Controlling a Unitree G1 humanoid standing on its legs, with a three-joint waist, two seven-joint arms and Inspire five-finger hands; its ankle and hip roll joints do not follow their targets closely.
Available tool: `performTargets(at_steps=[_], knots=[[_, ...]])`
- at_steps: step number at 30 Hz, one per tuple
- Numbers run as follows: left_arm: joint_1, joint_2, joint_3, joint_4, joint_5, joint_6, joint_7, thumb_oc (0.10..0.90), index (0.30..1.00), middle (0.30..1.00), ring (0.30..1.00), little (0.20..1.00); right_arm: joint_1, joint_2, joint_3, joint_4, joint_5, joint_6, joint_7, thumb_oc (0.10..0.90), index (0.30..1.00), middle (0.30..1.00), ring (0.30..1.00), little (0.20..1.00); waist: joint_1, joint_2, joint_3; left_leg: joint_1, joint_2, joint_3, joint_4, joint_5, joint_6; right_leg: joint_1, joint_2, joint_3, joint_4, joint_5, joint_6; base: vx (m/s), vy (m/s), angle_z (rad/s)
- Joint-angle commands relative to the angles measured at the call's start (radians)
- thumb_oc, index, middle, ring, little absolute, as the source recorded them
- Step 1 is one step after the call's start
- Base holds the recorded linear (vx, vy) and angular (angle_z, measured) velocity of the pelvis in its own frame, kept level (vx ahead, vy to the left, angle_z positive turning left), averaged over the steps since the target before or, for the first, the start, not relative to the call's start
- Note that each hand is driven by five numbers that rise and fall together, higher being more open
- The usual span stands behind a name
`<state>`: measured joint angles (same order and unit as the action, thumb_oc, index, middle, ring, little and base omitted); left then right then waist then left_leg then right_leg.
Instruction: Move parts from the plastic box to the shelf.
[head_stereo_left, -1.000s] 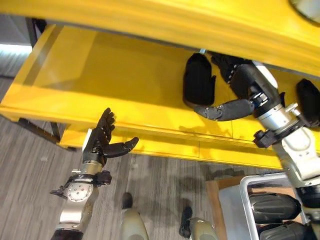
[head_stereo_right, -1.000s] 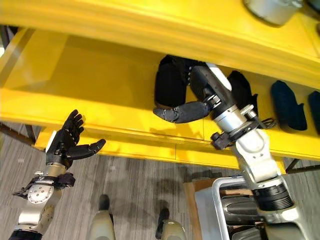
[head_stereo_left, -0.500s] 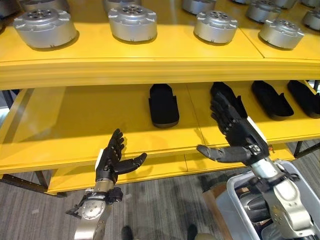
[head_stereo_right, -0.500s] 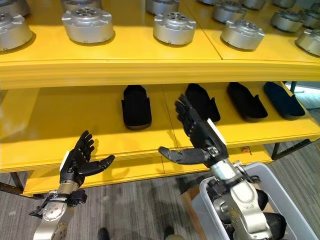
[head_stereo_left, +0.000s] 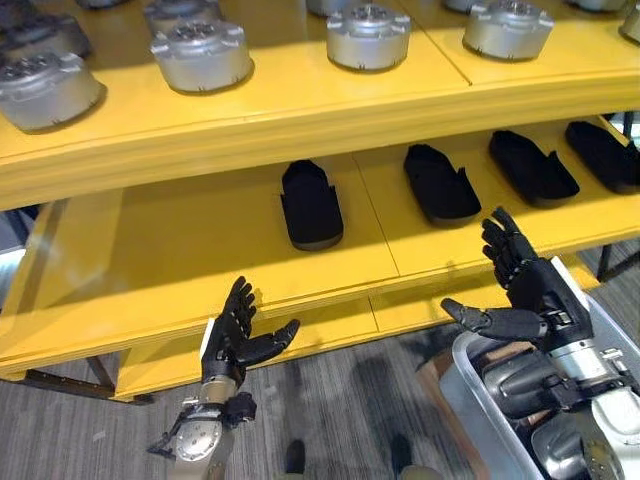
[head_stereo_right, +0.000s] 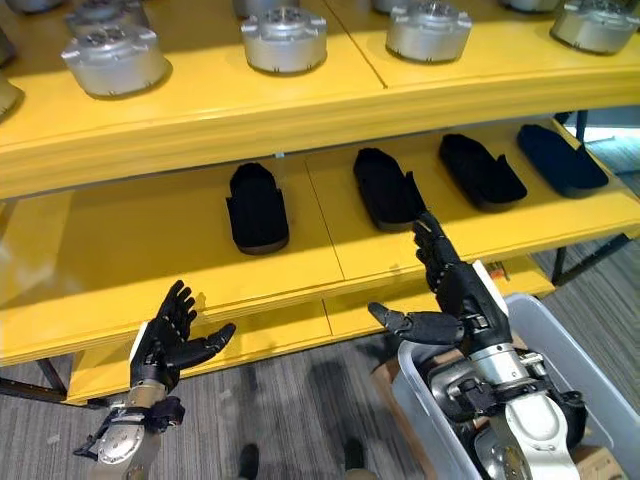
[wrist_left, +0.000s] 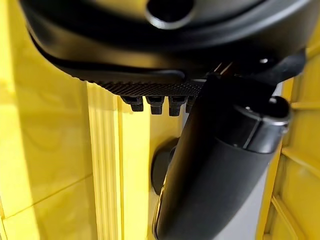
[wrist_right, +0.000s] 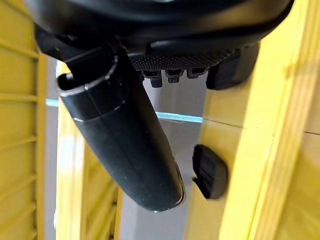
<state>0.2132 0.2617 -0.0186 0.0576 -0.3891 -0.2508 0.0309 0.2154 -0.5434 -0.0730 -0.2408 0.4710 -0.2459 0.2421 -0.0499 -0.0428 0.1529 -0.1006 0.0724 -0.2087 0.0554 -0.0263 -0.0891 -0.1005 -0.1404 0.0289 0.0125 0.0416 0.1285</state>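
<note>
Several black parts lie in a row on the yellow shelf's middle board; the leftmost black part sits near its centre, with another black part to its right. A grey plastic box at the lower right holds more dark parts. My right hand hovers open above the box, in front of the shelf edge, holding nothing. My left hand is open with straight fingers, empty, below the shelf's front edge at the lower left.
Silver round metal parts stand in a row on the top board. A lower yellow board runs under the middle one. Grey floor lies below. The left half of the middle board is bare.
The camera has tilted and shifted. My right hand has drawn back from the shelf and come down over the plastic box. The left hand stays open but has moved.
</note>
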Motion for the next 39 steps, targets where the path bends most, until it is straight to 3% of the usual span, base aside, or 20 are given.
performTargets(at_steps=[1,7,16,21,24,26,27,28,30,31,32,33,36,37,39], knots=[[-0.072,0.077,0.026,-0.116,-0.015,-0.140,-0.018,0.900,1.000,1.000,1.000,1.000,-0.106,0.025,-0.033,-0.039,0.011,-0.115,-0.011,0.900,1.000,1.000,1.000,1.000,0.018,-0.027,-0.016,-0.102,-0.081,-0.031,-0.008,0.083,0.043,0.064,0.126,-0.015,0.030,-0.076,-0.071,0.10,0.151,-0.34],[-0.074,0.099,0.016,-0.119,-0.018,-0.137,0.005,0.900,1.000,1.000,1.000,1.000,-0.100,0.069,0.029,-0.029,-0.001,-0.089,-0.025,0.900,1.000,1.000,1.000,1.000,0.012,-0.026,-0.035,-0.021,-0.076,0.071,-0.070,0.063,0.085,0.072,0.103,0.043,0.031,-0.073,-0.045,0.10,0.165,-0.34],[-0.075,0.099,0.015,-0.111,0.003,-0.136,0.041,0.900,1.000,1.000,1.000,1.000,-0.075,0.118,0.071,-0.007,-0.032,-0.071,-0.052,0.900,1.000,1.000,1.000,1.000,-0.022,-0.031,-0.056,0.056,-0.087,0.183,-0.113,0.027,0.119,0.068,0.080,0.131,0.024,-0.044,0.004,0.05,0.144,-0.37],[-0.090,0.114,0.004,-0.105,0.017,-0.136,0.050,0.900,1.000,1.000,1.000,1.000,-0.079,0.130,0.093,-0.011,-0.045,-0.067,-0.065,0.900,1.000,1.000,1.000,1.000,-0.041,-0.035,-0.039,0.062,-0.096,0.227,-0.115,0.014,0.136,0.028,0.077,0.180,0.061,-0.029,0.033,-0.03,0.134,-0.34],[-0.123,0.127,-0.016,-0.091,0.023,-0.138,0.064,0.900,1.000,1.000,1.000,1.000,-0.106,0.135,0.118,-0.019,-0.064,-0.069,-0.081,0.900,1.000,1.000,1.000,1.000,-0.057,-0.036,0.000,0.063,-0.105,0.273,-0.119,0.008,0.148,-0.023,0.073,0.210,0.098,0.004,0.061,-0.13,0.194,-0.63],[-0.132,0.129,-0.022,-0.096,0.033,-0.142,0.084,0.900,1.000,1.000,1.000,1.000,-0.143,0.140,0.156,-0.022,-0.082,-0.070,-0.094,0.900,1.000,1.000,1.000,1.000,-0.042,-0.030,0.047,0.074,-0.108,0.324,-0.114,-0.004,0.153,-0.059,0.041,0.137,0.127,0.034,0.075,-0.07,0.149,-1.18],[-0.132,0.129,-0.022,-0.095,0.033,-0.142,0.084,0.900,1.000,1.000,1.000,1.000,-0.144,0.141,0.156,-0.022,-0.083,-0.070,-0.095,0.900,1.000,1.000,1.000,1.000,-0.040,-0.030,0.046,0.071,-0.107,0.327,-0.114,-0.002,0.152,-0.062,0.042,0.141,0.124,0.039,0.075,-0.06,0.092,-1.38],[-0.128,0.134,-0.012,-0.112,0.032,-0.141,0.091,0.900,1.000,1.000,1.000,1.000,-0.152,0.142,0.169,-0.024,-0.090,-0.071,-0.103,0.900,1.000,1.000,1.000,1.000,-0.010,-0.019,0.066,0.079,-0.096,0.360,-0.106,-0.015,0.151,-0.070,-0.012,-0.004,0.143,0.028,0.054,-0.08,0.065,-1.57],[-0.105,0.132,0.008,-0.139,0.027,-0.137,0.091,0.900,1.000,1.000,1.000,1.000,-0.157,0.141,0.179,-0.023,-0.096,-0.068,-0.104,0.900,1.000,1.000,1.000,1.000,0.014,-0.005,0.074,0.086,-0.077,0.404,-0.102,-0.028,0.145,-0.049,-0.115,-0.230,0.157,0.023,0.028,-0.06,0.079,-1.27],[-0.092,0.126,0.019,-0.147,0.022,-0.134,0.089,0.900,1.000,1.000,1.000,1.000,-0.163,0.142,0.185,-0.018,-0.103,-0.064,-0.107,0.900,1.000,1.000,1.000,1.000,0.026,-0.005,0.071,0.095,-0.069,0.437,-0.099,-0.038,0.142,-0.031,-0.162,-0.322,0.150,0.038,0.030,0.06,0.066,-1.03],[-0.081,0.124,0.030,-0.153,0.021,-0.133,0.088,0.900,1.000,1.000,1.000,1.000,-0.176,0.146,0.195,-0.004,-0.116,-0.061,-0.114,0.900,1.000,1.000,1.000,1.000,0.046,-0.006,0.063,0.116,-0.061,0.467,-0.095,-0.068,0.138,-0.017,-0.213,-0.394,0.155,0.059,0.055,0.11,0.038,-1.41],[-0.075,0.120,0.047,-0.152,0.025,-0.127,0.089,0.900,1.000,1.000,1.000,1.000,-0.192,0.148,0.194,0.008,-0.127,-0.054,-0.118,0.900,1.000,1.000,1.000,1.000,0.054,-0.017,0.052,0.130,-0.060,0.504,-0.086,-0.086,0.141,-0.015,-0.263,-0.435,0.163,0.120,0.081,0.13,0.011,-1.61],[-0.072,0.115,0.062,-0.148,0.031,-0.121,0.084,0.900,1.000,1.000,1.000,1.000,-0.179,0.154,0.181,-0.001,-0.118,-0.052,-0.109,0.900,1.000,1.000,1.000,1.000,0.057,-0.045,0.029,0.146,-0.078,0.535,-0.087,-0.104,0.140,0.018,-0.269,-0.448,0.089,0.155,0.104,0.06,-0.040,-0.90],[-0.065,0.116,0.064,-0.149,0.038,-0.120,0.081,0.900,1.000,1.000,1.000,1.000,-0.168,0.151,0.173,-0.004,-0.124,-0.052,-0.106,0.900,1.000,1.000,1.000,1.000,0.051,-0.056,0.023,0.149,-0.085,0.538,-0.082,-0.107,0.139,0.028,-0.263,-0.428,0.059,0.189,0.115,0.10,-0.136,-0.38],[-0.057,0.111,0.068,-0.146,0.031,-0.118,0.074,0.900,1.000,1.000,1.000,1.000,-0.145,0.147,0.155,-0.020,-0.116,-0.051,-0.100,0.900,1.000,1.000,1.000,1.000,0.041,-0.062,0.005,0.151,-0.077,0.533,-0.076,-0.111,0.135,0.037,-0.228,-0.388,0.027,0.175,0.110,0.11,-0.145,-0.15]])
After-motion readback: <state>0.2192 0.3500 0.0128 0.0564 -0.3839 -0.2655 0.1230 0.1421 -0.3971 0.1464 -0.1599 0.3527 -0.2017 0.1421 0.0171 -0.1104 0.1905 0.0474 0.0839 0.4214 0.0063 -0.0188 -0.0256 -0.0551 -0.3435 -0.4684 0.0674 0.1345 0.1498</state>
